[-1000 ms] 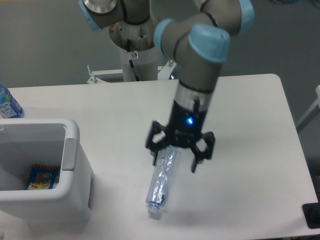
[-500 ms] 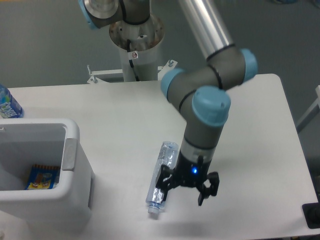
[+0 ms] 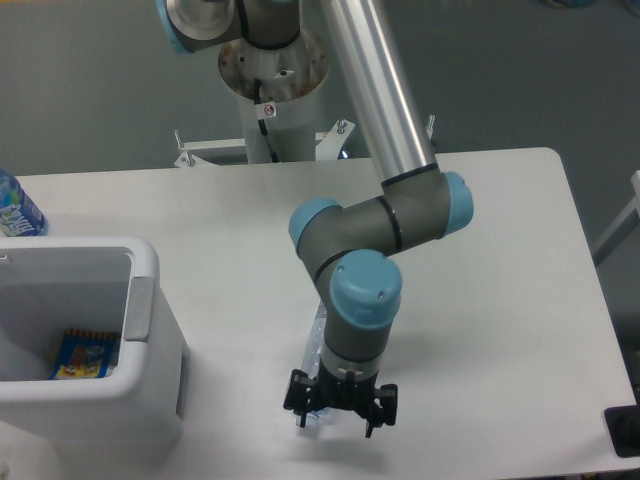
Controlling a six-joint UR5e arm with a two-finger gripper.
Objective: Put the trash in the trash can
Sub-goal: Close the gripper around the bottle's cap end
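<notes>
The gripper (image 3: 340, 402) sits low over the table (image 3: 500, 300), its black fingers spread apart by the cap end of the crushed bottle (image 3: 318, 345), which lies flat on the table and is mostly hidden under the wrist; only a sliver of clear plastic shows beside the arm and a pale bit near the left finger. Whether the fingers already touch the bottle cannot be told, but they are not pressed together on it. The step in hand looks like the grasp of the second piece of trash. The next move calls for any lowering still needed, closing on the bottle, lifting it clear, and carrying it left to the trash can (image 3: 140, 300), well apart at the table's left edge. The snack wrapper (image 3: 85, 356) already lies inside the can. An intact water bottle (image 3: 14, 205) stands behind the can.
</notes>
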